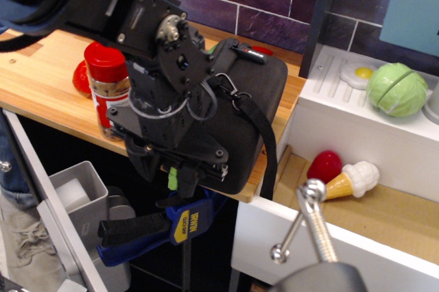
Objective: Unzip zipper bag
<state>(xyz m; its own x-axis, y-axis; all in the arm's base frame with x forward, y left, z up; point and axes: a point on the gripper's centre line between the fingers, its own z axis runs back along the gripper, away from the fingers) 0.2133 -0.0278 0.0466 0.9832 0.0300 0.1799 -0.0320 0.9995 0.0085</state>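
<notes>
Hovering at the near-left corner of the stiff, bulky zipper bag (250,110); gripper (185,172) seemingly clamping its small, slippery lime-green pull (173,179).

Wooden counter (48,66), light butcher-block top, purple tiled wall along back edge. Black zipper bag (250,110) on right end, overhanging front edge. Red-lidded jar (108,90) upright near front edge, left of bag. Red object (81,78) just behind jar, partly hidden.
</notes>
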